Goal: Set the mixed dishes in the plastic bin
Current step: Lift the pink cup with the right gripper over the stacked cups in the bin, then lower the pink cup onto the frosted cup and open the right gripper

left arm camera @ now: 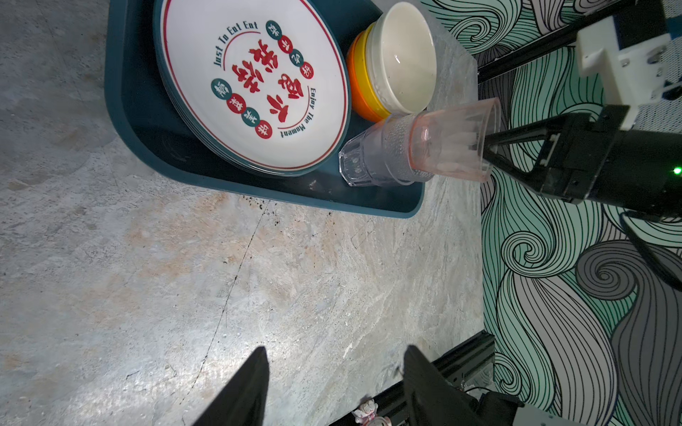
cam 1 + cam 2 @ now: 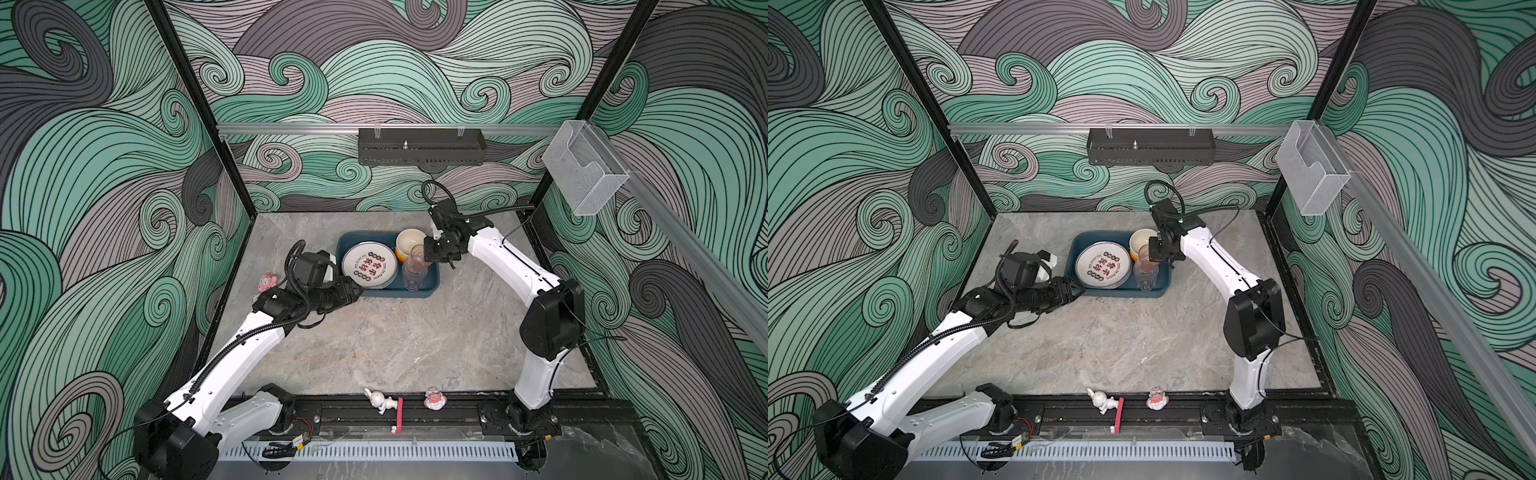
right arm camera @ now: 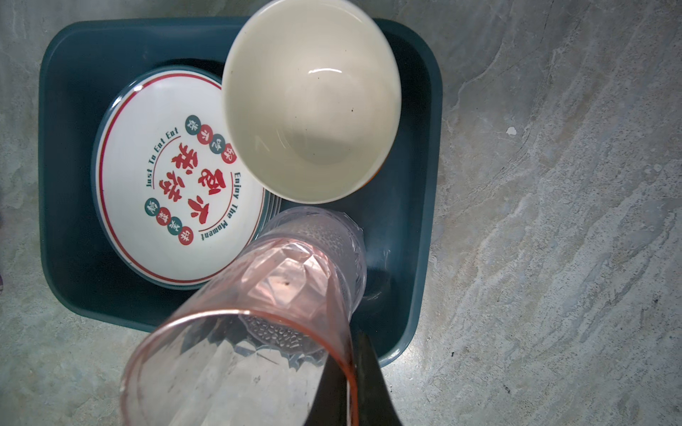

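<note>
Mixed dishes all inside the plastic bin, mid-table | left gripper just off its near left corner, jaws parted, holding nothing | near right: pinkish glass nested in clear glass (tilted), right gripper pinching the pink rim | plate stack on the left | 3 bowls stacked, far right

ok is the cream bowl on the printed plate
No, the round cream bowl nests in a yellow bowl beside the white printed plate.
</note>
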`<control>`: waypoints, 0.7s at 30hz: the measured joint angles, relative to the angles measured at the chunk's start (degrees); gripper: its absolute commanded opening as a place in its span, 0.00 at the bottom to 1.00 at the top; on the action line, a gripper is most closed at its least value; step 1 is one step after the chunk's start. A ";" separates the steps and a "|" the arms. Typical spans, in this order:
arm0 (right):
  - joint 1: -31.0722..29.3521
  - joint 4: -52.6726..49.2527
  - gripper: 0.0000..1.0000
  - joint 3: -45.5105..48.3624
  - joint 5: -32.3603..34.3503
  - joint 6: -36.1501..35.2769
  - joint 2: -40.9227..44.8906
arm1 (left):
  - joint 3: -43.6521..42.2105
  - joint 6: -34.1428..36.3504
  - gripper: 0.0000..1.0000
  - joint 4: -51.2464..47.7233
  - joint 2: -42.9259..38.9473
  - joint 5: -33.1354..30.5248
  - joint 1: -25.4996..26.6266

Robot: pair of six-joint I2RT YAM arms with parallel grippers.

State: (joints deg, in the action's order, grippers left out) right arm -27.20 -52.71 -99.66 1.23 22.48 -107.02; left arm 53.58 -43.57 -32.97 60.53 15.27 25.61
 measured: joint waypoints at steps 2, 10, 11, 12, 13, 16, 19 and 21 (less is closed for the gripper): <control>-0.24 0.00 0.00 0.00 0.31 -0.02 -0.17 | -0.17 0.00 0.61 0.04 -0.02 0.02 0.00; -1.25 0.04 0.00 0.00 1.99 -0.98 -2.40 | -0.26 -0.20 0.61 0.07 -0.02 0.35 -0.24; -1.33 0.04 0.00 0.00 2.14 -1.05 -2.56 | -0.26 -0.22 0.61 0.07 -0.02 0.37 -0.31; -1.46 0.04 0.00 0.00 2.29 -1.05 -2.62 | -0.26 -0.22 0.61 0.09 -0.02 0.39 -0.35; -1.60 0.07 0.00 0.02 2.54 -1.05 -2.64 | -0.26 -0.22 0.61 0.09 -0.02 0.39 -0.35; -2.19 0.28 0.02 0.02 3.02 -1.05 -2.64 | -0.48 -0.24 0.61 0.24 -0.02 0.42 -0.35; -2.47 0.42 0.12 0.02 3.30 -0.96 -2.67 | -0.83 -0.37 0.61 0.31 -0.04 0.42 -0.35; -2.58 0.70 0.14 0.02 3.32 -1.05 -2.67 | -0.92 -0.42 0.61 0.26 -0.07 0.42 -0.37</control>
State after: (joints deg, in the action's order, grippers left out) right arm -29.78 -52.01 -99.63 4.56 21.43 -109.69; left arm 52.66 -43.99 -32.71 60.47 15.68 25.23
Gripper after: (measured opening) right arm 0.122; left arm 0.606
